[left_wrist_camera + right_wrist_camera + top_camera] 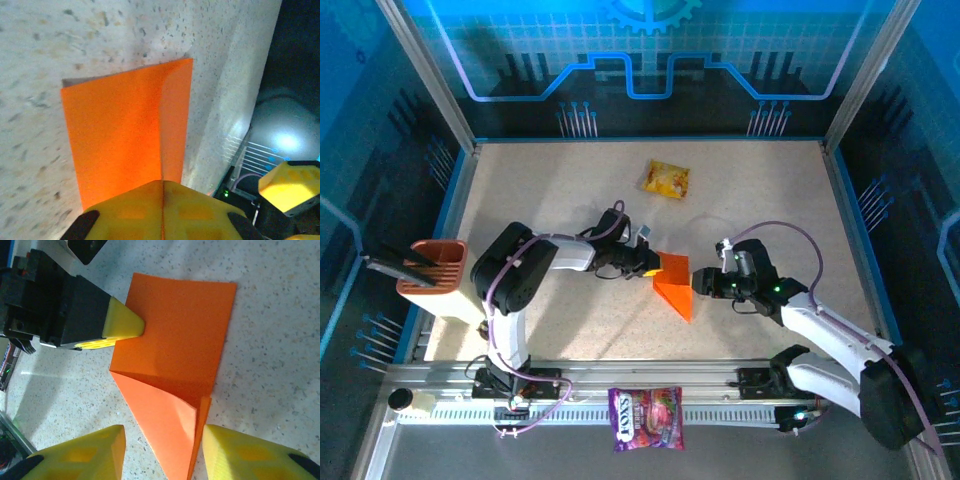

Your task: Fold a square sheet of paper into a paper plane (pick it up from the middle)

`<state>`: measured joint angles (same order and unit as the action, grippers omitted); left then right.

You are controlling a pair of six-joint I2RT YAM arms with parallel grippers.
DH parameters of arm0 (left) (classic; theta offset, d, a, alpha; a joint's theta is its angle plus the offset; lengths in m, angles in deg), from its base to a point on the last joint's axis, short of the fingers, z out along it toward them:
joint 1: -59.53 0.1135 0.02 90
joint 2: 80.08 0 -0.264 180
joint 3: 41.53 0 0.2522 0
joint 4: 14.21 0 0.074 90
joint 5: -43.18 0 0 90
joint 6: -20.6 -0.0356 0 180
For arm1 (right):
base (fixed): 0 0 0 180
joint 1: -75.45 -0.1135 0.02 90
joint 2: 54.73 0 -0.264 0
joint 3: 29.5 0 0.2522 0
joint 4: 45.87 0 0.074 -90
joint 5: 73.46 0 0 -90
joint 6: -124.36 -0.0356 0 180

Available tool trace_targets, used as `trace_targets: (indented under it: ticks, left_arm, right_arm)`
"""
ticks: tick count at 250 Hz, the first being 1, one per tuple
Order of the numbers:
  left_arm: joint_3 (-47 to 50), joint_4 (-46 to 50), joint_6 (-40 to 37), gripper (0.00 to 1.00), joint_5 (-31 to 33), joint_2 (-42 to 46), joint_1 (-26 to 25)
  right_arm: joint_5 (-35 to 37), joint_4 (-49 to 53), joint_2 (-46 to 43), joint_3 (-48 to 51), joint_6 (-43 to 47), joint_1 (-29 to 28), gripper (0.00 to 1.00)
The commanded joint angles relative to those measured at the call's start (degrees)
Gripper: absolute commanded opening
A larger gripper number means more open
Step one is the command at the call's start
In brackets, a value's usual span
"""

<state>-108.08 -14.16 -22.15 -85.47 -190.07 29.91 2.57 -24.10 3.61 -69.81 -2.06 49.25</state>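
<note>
We make out white lettering on the purple bag (647,418), too blurred to read; nothing else is legible.

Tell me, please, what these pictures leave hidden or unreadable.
Left wrist view: the orange paper's near edge is hidden behind the left gripper.
Right wrist view: the paper's lower tip runs off the bottom edge, by the right gripper.
Top view: the print on the yellow packet is too small to read.
</note>
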Motion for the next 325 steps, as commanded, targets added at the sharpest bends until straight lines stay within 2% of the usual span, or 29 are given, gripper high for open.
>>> trace_targets:
  ticks: [1, 52, 80, 104, 149, 182, 271, 297, 325]
  left_arm:
    - [2.4, -2.0, 1.7, 0.05, 6.6, 4.9, -0.3]
    - [5.7, 1.6, 2.3, 0.03, 16.4, 10.9, -0.2]
    - [6.5, 3.4, 2.1, 0.04, 19.1, 12.9, -0.2]
    - [6.4, 2.5, 2.0, 0.06, 18.0, 12.9, -0.2]
    - [5.0, 1.3, 1.3, 0.12, 14.7, 11.6, -0.2]
    - [3.0, 1.1, 0.8, 0.15, 11.3, 9.7, -0.2]
    - [-1.6, 3.5, -0.9, 0.24, 5.4, 5.9, -0.3]
    - [-2.9, 5.5, -1.8, 0.20, 5.5, 5.2, -0.3]
    - [-5.8, 10.5, -5.3, 0.14, 5.0, 4.1, -0.3]
  right_arm:
    - [0.0, -3.6, -1.1, 0.0, 3.7, -1.1, 0.46]
    - [9.9, -5.4, -0.4, -0.9, 14.9, -8.3, 0.46]
    - [13.7, -8.6, 0.7, -0.1, 19.3, -12.1, 0.45]
    - [16.8, -10.3, 2.6, 0.2, 22.2, -15.3, 0.44]
    - [27.4, -9.1, 5.8, -1.2, 26.3, -22.8, 0.42]
    - [30.9, -8.6, 8.0, -1.0, 23.9, -23.3, 0.40]
    - [29.9, -13.5, 10.9, 1.6, 23.6, -23.4, 0.40]
    - [28.9, -15.0, 12.3, 1.7, 24.9, -23.5, 0.40]
    - [31.1, -14.7, 13.2, 1.2, 24.1, -23.4, 0.40]
